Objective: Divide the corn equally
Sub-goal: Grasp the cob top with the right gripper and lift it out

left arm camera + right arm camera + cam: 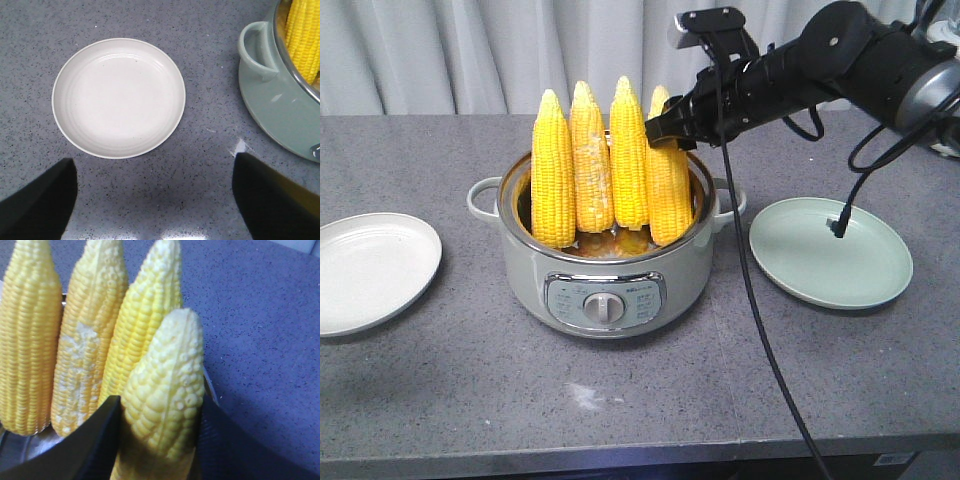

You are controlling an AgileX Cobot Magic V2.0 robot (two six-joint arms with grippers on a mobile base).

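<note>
Standing in pot [520,280]: four corn cobs [628,160], rightmost cob [670,205] seemingly gripped by right claw [665,133].

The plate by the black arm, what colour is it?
The plate is pale green, clearest in the front view.

My right arm [840,55] and right end effector [665,130] are showing matte black | grey joint band [932,95] | black cable [752,290] is dangling
</note>
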